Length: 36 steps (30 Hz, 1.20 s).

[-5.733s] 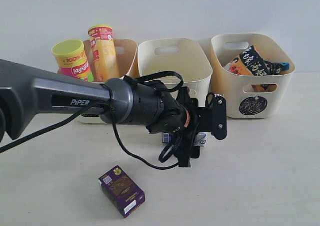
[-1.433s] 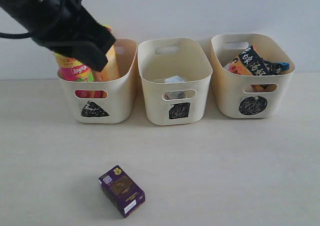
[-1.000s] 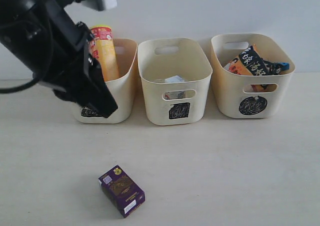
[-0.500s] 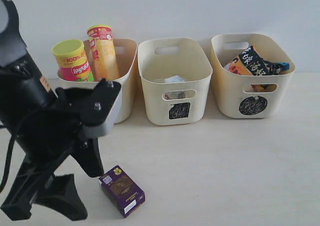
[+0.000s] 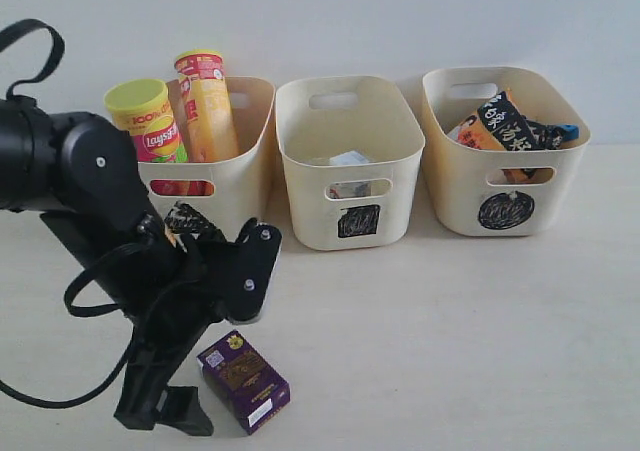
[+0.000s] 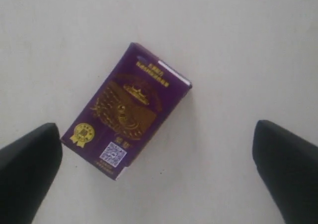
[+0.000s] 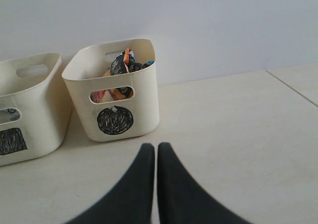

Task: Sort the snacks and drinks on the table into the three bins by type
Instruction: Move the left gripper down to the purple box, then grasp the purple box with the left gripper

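The small purple box (image 5: 245,381) (image 6: 126,112) lies flat on the table, near the front left. My left gripper (image 5: 170,416) (image 6: 156,134) hangs over it, open wide, with one finger (image 6: 30,159) on each side and nothing held. The triangle bin (image 5: 240,186) holds the yellow chip tube (image 5: 205,101) and the pink chip tube (image 5: 145,121). A white-blue pouch (image 5: 348,159) lies in the square bin (image 5: 350,121). Noodle packets (image 5: 505,121) fill the circle bin (image 5: 505,176) (image 7: 117,90). My right gripper (image 7: 156,147) is shut and empty, held up over the table, and is out of the exterior view.
The three bins stand in a row against the white back wall. The left arm (image 5: 90,181) and its cable cover the lower front of the triangle bin. The right wrist view also shows part of the square bin (image 7: 30,105).
The left arm has moved from in front of the square bin to the purple box at the front left. The box and bins have not moved.
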Available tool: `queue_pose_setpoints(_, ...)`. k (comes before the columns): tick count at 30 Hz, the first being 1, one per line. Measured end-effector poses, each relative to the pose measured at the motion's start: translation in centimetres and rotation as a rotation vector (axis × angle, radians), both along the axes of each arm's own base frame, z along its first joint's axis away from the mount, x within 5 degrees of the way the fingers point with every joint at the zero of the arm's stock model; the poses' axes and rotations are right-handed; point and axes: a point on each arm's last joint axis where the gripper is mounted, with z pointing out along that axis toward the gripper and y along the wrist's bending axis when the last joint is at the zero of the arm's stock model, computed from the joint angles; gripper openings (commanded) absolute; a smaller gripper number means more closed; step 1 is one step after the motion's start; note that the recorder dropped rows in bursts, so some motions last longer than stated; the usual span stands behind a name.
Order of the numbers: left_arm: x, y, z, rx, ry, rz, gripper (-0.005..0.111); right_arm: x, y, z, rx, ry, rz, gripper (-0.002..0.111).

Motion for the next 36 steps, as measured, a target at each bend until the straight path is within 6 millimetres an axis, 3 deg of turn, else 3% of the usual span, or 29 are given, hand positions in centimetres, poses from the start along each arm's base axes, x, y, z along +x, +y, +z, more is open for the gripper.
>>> queue_pose_setpoints(9, 1.7, -0.1, -2.8, 0.062, -0.090, -0.040, 0.098, 0.0, 0.0, 0.0, 0.000, 0.000, 0.000, 0.000)
queue_pose_setpoints(36, 2.5, -0.5, -3.8, 0.050, -0.167, -0.095, 0.098, 0.0, 0.0, 0.0, 0.000, 0.000, 0.000, 0.000)
